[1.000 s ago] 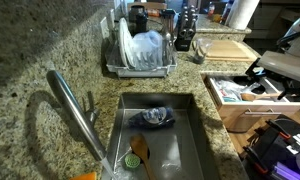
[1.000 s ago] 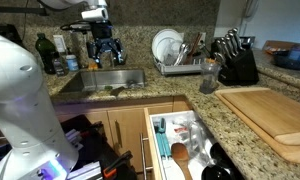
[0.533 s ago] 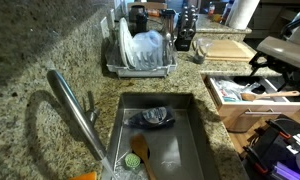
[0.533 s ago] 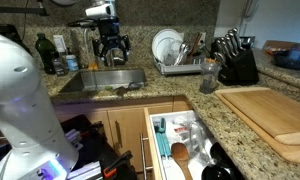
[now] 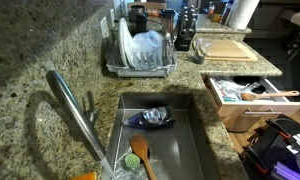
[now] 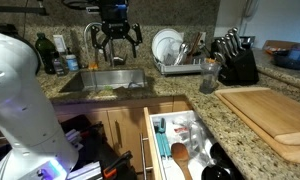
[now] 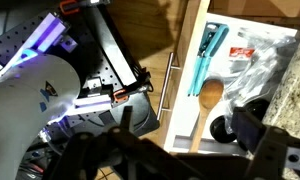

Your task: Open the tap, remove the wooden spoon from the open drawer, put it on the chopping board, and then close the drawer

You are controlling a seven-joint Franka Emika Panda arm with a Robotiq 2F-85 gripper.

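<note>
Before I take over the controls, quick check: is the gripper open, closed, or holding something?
Gripper: open, holding nothing.

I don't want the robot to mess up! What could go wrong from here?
The open gripper hangs away from the tap; it might bump it instead of turning it on. The drawer is crowded, so it could grab the darker spoon by mistake. Water might splash off the things in the sink.
</note>
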